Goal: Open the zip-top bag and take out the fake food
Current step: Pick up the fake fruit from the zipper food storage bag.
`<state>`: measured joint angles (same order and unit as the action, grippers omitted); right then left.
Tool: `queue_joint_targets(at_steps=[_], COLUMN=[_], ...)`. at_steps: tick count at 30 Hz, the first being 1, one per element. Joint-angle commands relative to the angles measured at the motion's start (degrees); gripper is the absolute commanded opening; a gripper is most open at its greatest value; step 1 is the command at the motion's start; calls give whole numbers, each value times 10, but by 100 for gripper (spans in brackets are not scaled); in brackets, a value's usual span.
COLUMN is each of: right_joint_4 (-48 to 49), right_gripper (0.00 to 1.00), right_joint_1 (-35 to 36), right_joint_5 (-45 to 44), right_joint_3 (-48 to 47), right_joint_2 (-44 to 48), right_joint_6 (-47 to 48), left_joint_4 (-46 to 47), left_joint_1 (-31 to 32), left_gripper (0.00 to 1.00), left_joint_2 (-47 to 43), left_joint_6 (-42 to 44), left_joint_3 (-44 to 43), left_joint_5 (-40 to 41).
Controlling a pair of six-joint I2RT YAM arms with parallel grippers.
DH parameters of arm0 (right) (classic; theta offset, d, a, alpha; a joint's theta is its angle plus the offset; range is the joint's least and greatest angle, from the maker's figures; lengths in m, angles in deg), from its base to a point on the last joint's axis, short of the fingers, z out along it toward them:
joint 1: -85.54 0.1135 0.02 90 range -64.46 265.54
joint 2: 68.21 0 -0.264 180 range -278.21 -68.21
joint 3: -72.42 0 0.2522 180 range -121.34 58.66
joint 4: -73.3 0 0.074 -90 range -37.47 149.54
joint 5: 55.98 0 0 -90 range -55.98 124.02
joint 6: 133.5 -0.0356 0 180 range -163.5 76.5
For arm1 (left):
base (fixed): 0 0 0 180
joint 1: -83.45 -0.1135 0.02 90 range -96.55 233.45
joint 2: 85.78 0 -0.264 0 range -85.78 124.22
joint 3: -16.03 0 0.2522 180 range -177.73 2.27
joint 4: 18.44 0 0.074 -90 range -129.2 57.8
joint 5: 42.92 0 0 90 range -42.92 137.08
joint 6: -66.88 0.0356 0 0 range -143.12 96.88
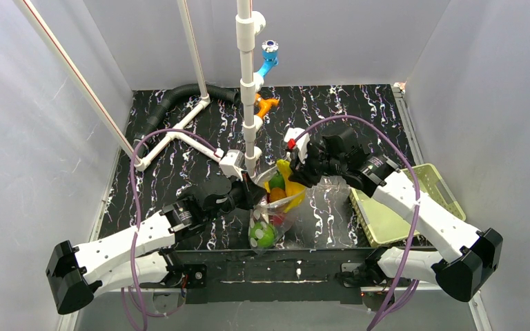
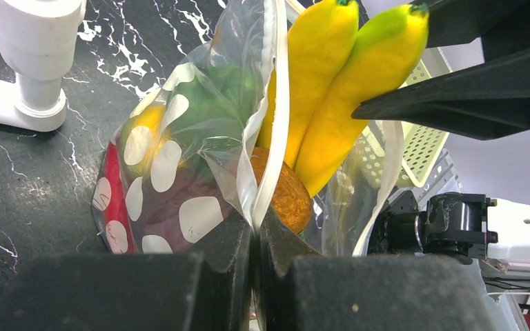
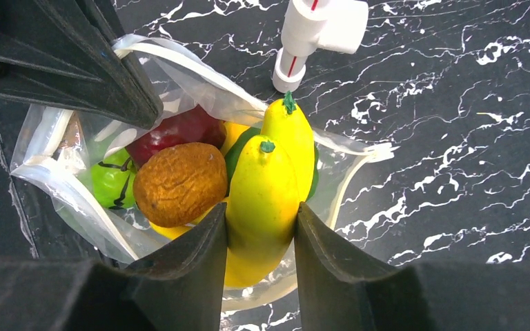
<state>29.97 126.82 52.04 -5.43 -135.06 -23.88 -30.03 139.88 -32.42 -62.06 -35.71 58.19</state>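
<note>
The zip-top bag (image 1: 276, 210) stands with its mouth open at the table's front centre, its dotted face (image 2: 179, 158) toward the left wrist view. My left gripper (image 2: 257, 224) is shut on the bag's rim strip; in the top view that gripper (image 1: 254, 193) sits at the bag's left side. Fake food fills the bag: two yellow bananas (image 3: 266, 179), a brown-orange piece (image 3: 179, 183), a red piece (image 3: 179, 127) and a green piece (image 3: 110, 179). My right gripper (image 3: 261, 221) is shut on the nearer banana, which sticks up out of the mouth (image 1: 286, 181).
A pale yellow-green mesh basket (image 1: 404, 207) lies right of the bag, under the right arm. A white pipe stand (image 1: 248, 83) rises just behind the bag, its foot (image 3: 303, 41) close to the rim. Orange (image 1: 266, 105) and blue (image 1: 269, 58) fittings and a black hose (image 1: 179, 93) sit farther back.
</note>
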Motion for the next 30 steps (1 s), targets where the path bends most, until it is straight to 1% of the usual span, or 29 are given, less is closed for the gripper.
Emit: queue_joint_targets(at_steps=[1, 10, 20, 30], right_joint_4=[-5, -12, -27, -26], right_gripper=[1, 1, 1, 1], right_joint_1=[-1, 4, 2, -1], right_joint_5=[-15, -51, -45, -80], right_joint_3=[-33, -45, -72, -82], right_joint_2=[-1, 7, 9, 7], right_joint_6=[27, 57, 53, 67], left_joint_4=[3, 1, 3, 3], left_joint_1=[0, 0, 0, 0], left_gripper=[0, 0, 0, 0], left_joint_2=[-16, -20, -15, -17], left_joint_6=[7, 6, 7, 7], left_joint_3=[-11, -8, -9, -7], left_joint_5=[-1, 0, -4, -7])
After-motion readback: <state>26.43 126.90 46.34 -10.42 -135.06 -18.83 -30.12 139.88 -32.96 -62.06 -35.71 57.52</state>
